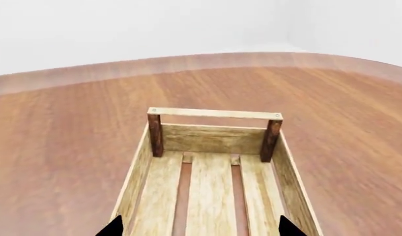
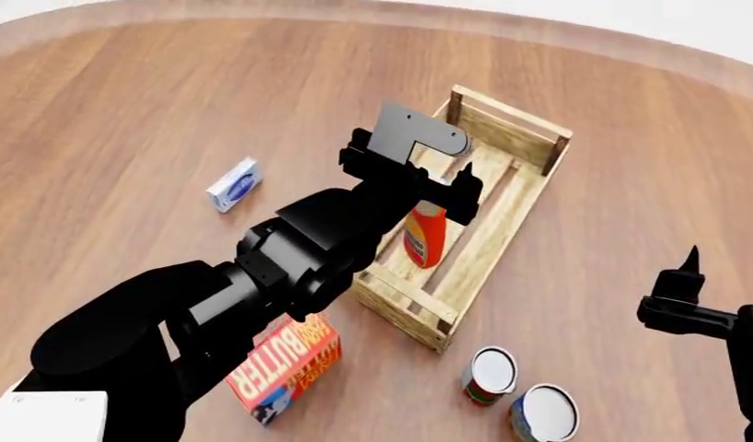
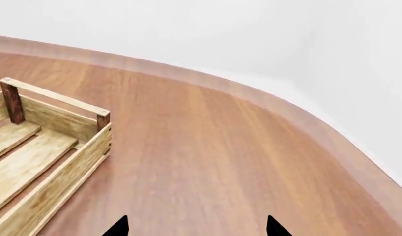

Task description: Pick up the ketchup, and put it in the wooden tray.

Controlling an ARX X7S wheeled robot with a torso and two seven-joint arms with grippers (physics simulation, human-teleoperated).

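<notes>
Left jaws (image 2: pixel 448 180) gape above ketchup (image 2: pixel 424 234) (standing inside wooden tray (image 2: pixel 524 210)).

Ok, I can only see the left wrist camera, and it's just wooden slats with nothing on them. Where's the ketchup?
Observer: The head view shows the ketchup inside the wooden tray, toward its near end, just below your left hand.
Operator: Is my other hand close to it?
Observer: No. The right hand is off beside the tray, over the bare table, and it is open.
Operator: What else is on the table?
Observer: A butter box, two cans and a small blue-and-white box, all outside the tray.
</notes>
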